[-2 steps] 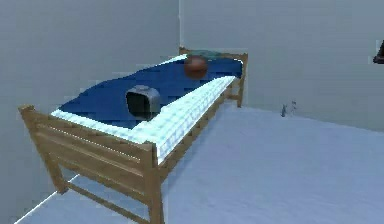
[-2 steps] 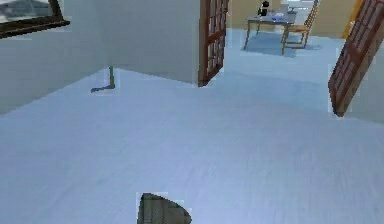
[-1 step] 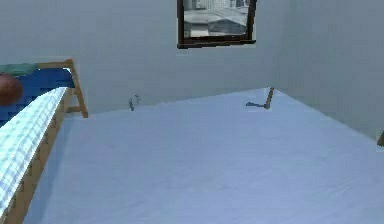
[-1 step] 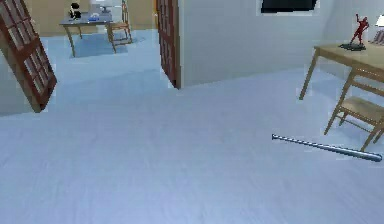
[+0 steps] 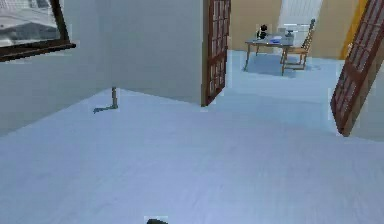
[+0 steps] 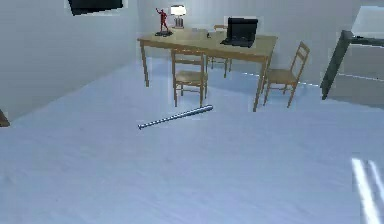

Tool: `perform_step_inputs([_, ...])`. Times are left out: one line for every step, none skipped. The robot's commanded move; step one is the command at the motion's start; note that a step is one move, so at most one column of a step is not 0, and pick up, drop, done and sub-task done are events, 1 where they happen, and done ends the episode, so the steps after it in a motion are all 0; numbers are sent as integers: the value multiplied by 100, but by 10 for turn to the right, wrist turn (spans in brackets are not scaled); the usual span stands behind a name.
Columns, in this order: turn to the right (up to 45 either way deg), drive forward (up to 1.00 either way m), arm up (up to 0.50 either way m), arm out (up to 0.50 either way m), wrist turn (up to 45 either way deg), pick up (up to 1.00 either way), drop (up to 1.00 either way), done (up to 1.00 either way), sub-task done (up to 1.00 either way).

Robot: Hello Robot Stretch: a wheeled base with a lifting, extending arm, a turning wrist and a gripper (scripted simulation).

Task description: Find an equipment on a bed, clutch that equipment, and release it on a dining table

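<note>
Pale-floored room in a simulated house. The pincer's state cannot be told, and with nothing to fix where it is, places here are given by the views. A grey metal bat (image 6: 176, 117) lies on bare floor in the middle of the arm side view, just in front of a wooden dining table (image 6: 195, 41). It is probably the equipment, though it is on no bed. The main risk is driving over the bat and sending it rolling. Two chairs (image 6: 188, 70) (image 6: 288, 70) crowd the table's near edge and right end, and a laptop (image 6: 240, 30) and a red figurine (image 6: 161, 18) take up its top. In the forward view, dark door leaves (image 5: 217, 50) (image 5: 358, 70) narrow a doorway and could catch the base.
</note>
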Motion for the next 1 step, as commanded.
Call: perform_step_inputs([450,0,0,0,0,0,0,0,0])
